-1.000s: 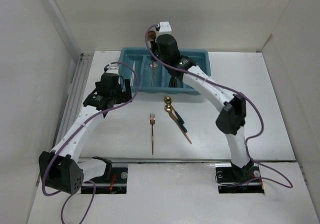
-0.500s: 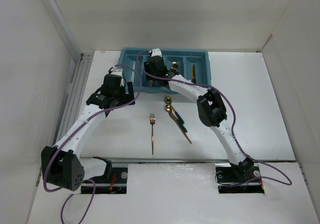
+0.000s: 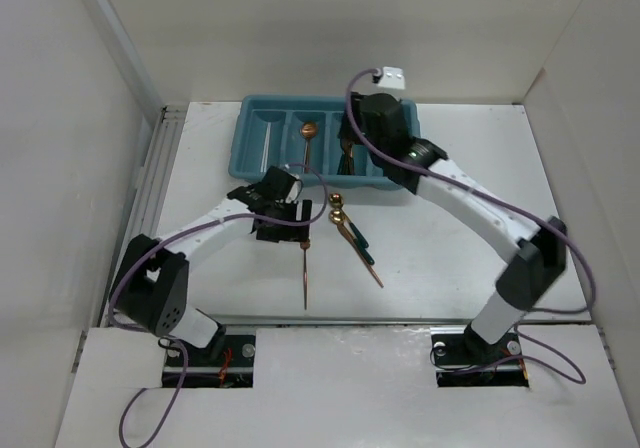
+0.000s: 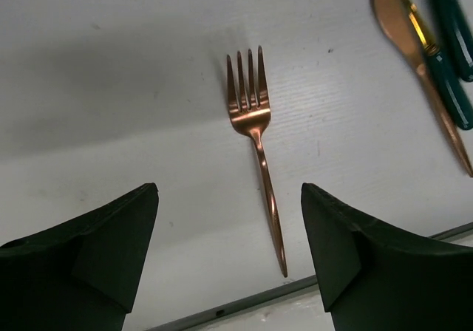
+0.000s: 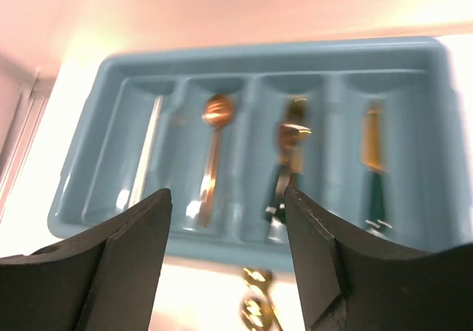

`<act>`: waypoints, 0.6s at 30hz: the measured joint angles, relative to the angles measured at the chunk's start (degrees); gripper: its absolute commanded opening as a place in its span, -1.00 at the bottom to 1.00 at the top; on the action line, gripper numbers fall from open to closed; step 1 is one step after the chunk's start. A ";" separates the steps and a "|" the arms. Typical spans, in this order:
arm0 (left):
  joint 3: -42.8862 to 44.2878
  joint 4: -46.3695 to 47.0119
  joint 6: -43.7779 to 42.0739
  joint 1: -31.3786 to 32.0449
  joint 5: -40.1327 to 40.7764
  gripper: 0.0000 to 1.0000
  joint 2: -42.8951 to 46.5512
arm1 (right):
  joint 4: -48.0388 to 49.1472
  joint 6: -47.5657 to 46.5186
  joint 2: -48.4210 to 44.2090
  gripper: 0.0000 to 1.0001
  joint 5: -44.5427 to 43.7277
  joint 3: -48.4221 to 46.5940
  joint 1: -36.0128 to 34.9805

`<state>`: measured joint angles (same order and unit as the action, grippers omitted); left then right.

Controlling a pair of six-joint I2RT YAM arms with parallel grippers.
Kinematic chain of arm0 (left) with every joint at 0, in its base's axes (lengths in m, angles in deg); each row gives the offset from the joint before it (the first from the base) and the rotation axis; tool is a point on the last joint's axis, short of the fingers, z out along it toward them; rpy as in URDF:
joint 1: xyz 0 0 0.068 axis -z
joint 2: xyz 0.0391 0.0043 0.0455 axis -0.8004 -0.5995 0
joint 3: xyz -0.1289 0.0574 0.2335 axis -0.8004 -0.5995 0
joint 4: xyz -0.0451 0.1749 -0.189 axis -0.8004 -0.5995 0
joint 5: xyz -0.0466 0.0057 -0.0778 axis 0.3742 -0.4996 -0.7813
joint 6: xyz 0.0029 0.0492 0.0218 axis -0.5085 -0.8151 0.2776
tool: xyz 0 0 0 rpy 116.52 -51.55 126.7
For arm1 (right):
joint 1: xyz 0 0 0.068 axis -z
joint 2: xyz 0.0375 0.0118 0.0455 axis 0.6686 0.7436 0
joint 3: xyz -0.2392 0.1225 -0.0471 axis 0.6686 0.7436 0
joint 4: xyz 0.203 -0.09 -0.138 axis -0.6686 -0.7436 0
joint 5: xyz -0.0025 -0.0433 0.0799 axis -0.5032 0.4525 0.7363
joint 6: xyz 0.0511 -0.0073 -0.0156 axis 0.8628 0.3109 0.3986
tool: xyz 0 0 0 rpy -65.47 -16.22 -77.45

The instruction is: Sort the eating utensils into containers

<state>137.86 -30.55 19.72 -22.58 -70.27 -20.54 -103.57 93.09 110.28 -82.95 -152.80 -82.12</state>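
Note:
The teal tray (image 3: pixel 243 163) lies at the back of the table, with its containers side by side. They hold white chopsticks (image 5: pixel 148 139), a copper spoon (image 5: pixel 214 146), dark-handled utensils (image 5: pixel 292 154) and a gold, green-handled piece (image 5: pixel 373 161). My right gripper (image 5: pixel 228 192) hovers open above the tray's near rim with nothing between its fingers. A copper fork (image 4: pixel 255 131) lies on the table. My left gripper (image 4: pixel 230 190) hangs open just above it, with the handle between the fingers and untouched. In the top view the left gripper (image 3: pixel 285 230) sits at the fork's (image 3: pixel 305 273) head.
Gold spoons and a copper knife with dark green handles (image 3: pixel 350 233) lie in a loose bunch right of the fork, close to the left gripper. White walls enclose the table on three sides. A metal strip (image 4: pixel 222 309) runs along the table's near edge.
My right gripper let the copper spoon go into the tray's second compartment, opened and lifted back to the right. The left arm swung inward and down over the fork, its jaws narrowing slightly.

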 measured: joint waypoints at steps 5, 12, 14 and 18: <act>-0.81 -0.74 2.08 4.42 -0.35 0.50 -4.44 | -1.44 2.12 -16.55 0.35 -8.41 14.19 -1.77; -2.47 -1.73 4.37 5.77 -0.26 0.16 -9.05 | -11.19 6.38 -24.74 0.35 -15.56 23.78 -3.74; -1.95 -2.01 4.85 5.62 -0.31 0.12 -9.57 | -13.86 7.76 -26.84 0.35 -16.98 25.75 -3.80; 0.22 -3.04 5.29 5.64 -0.02 -0.16 -12.09 | -17.22 9.60 -31.43 0.35 -19.26 28.26 -3.85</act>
<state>138.08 -33.59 25.01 -16.94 -70.29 -32.62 -120.79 102.68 78.85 -102.20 -124.54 -85.97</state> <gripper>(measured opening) 0.491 0.677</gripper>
